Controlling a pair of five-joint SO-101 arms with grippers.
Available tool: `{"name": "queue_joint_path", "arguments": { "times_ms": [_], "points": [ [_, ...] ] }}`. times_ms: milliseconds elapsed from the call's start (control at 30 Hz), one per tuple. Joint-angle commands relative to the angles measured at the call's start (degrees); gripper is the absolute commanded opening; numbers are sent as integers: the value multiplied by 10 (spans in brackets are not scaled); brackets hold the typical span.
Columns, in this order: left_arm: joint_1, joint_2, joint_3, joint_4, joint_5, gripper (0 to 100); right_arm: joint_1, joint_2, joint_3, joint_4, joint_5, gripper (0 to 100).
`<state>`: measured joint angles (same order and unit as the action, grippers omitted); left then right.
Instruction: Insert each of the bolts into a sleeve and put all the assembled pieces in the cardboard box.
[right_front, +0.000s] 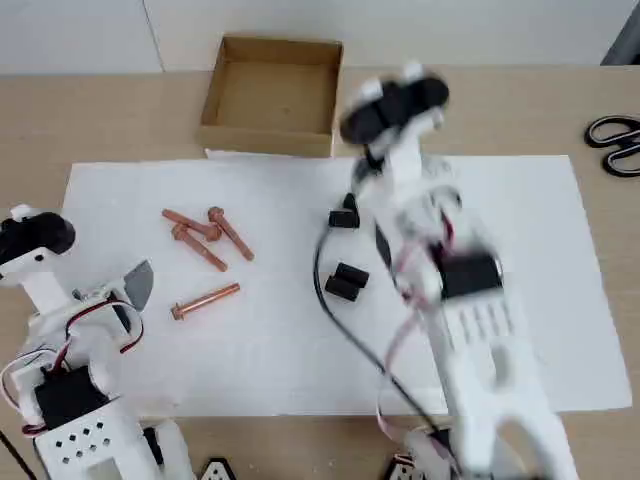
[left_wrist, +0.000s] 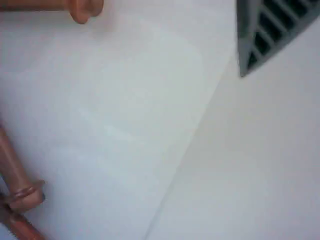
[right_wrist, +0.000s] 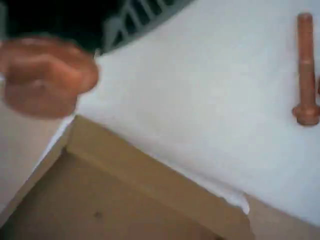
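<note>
High view, left gripper (right_front: 135, 288): hanging over the paper sheet's (right_front: 300, 350) left edge; whether open or closed, I cannot tell.
Loose bolts (right_front: 205, 235): three lying bunched on the sheet, with a fourth bolt (right_front: 205, 301) lying alone nearer the arms.
Cardboard box (right_front: 268, 140): sitting at the sheet's far edge.
Sleeves (right_front: 346, 281): lying mid-sheet, beside the right arm.
Right gripper (right_front: 375, 118): blurred, hanging by the box's near right corner, seemingly clamping the held bolt (right_wrist: 45, 75).
Scissors (right_front: 612, 143): lying far right on the table.
</note>
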<state>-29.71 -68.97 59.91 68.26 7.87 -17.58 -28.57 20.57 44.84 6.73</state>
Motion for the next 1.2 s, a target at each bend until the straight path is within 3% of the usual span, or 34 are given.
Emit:
{"name": "queue_joint_path", "arguments": {
  "times_ms": [0,200,500,1167],
  "points": [
    [-3,-9,0,11,-3,332,2,175,-227,-17,2,3],
    [-4,-9,1,28,-4,332,-5,415,-465,-126,4,3],
    [-4,-9,2,28,-4,332,-25,661,-617,-265,5,3],
    [-3,-9,3,29,-4,332,-29,896,-754,-301,5,26]
  ]
}}
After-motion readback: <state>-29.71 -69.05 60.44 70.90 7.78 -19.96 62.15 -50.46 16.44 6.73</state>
